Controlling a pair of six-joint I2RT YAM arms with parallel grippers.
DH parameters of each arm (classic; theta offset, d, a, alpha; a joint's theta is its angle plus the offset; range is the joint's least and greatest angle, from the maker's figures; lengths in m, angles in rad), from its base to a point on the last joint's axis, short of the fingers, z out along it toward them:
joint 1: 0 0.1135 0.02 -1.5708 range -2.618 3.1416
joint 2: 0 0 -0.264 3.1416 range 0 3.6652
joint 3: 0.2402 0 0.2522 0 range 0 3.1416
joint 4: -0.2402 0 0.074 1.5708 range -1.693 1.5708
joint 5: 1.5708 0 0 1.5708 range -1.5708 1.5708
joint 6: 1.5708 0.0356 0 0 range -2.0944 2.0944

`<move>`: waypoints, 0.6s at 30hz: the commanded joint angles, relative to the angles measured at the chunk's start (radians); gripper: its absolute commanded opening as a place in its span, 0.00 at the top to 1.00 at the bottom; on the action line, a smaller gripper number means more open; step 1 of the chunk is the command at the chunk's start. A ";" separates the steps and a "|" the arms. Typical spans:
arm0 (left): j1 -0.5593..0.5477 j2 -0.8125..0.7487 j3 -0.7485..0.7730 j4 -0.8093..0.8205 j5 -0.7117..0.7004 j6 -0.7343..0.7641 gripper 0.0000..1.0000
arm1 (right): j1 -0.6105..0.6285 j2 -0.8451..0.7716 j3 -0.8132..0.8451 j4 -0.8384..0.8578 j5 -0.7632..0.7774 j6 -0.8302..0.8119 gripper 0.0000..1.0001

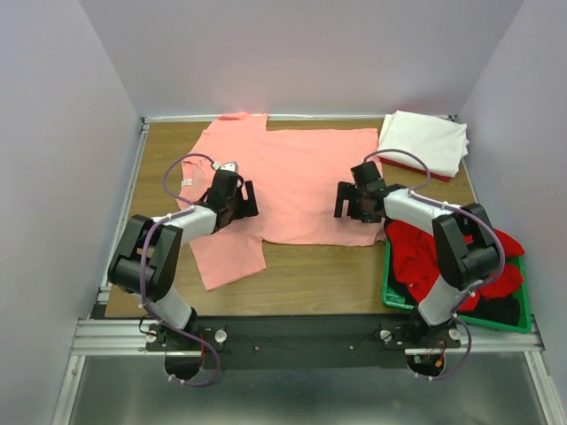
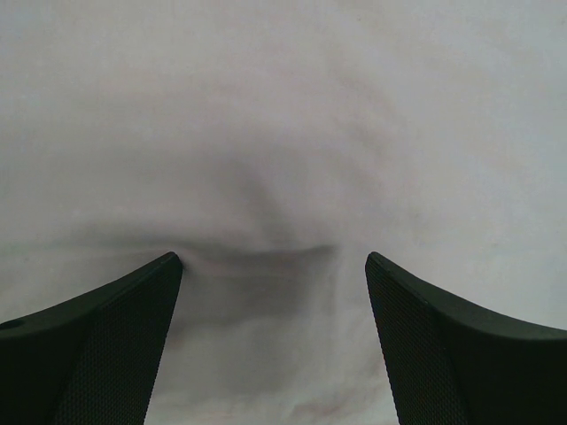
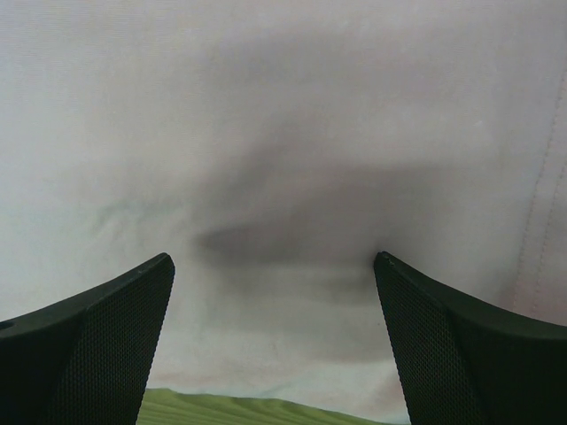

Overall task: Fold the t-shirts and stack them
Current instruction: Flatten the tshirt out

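A salmon-pink t-shirt (image 1: 292,181) lies spread flat on the wooden table. My left gripper (image 1: 239,202) is open, pressed down on the shirt near its left sleeve; in the left wrist view the fingers (image 2: 106,336) straddle pale cloth (image 2: 275,133). My right gripper (image 1: 353,202) is open on the shirt's right part; in the right wrist view the fingers (image 3: 461,345) straddle cloth (image 3: 283,133) near its hem. A folded white t-shirt (image 1: 423,142) lies on a folded red one (image 1: 416,171) at the back right.
A green plastic crate (image 1: 390,297) at the right front holds crumpled red shirts (image 1: 425,257) and dark cloth (image 1: 500,310). Walls close the table on three sides. Bare wood (image 1: 319,279) shows in front of the pink shirt.
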 commanded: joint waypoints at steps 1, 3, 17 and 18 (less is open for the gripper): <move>-0.003 0.030 0.017 -0.003 0.048 -0.026 0.08 | 0.015 0.027 0.012 0.000 -0.050 0.026 0.00; -0.003 0.033 0.020 -0.006 0.039 -0.037 0.08 | 0.015 0.044 0.012 0.017 -0.064 0.033 0.00; 0.032 0.170 0.189 -0.101 0.056 0.003 0.07 | 0.016 0.209 0.084 0.064 -0.133 0.063 0.00; 0.039 0.176 0.206 -0.102 0.056 0.006 0.07 | 0.016 0.219 0.093 0.066 -0.137 0.063 0.00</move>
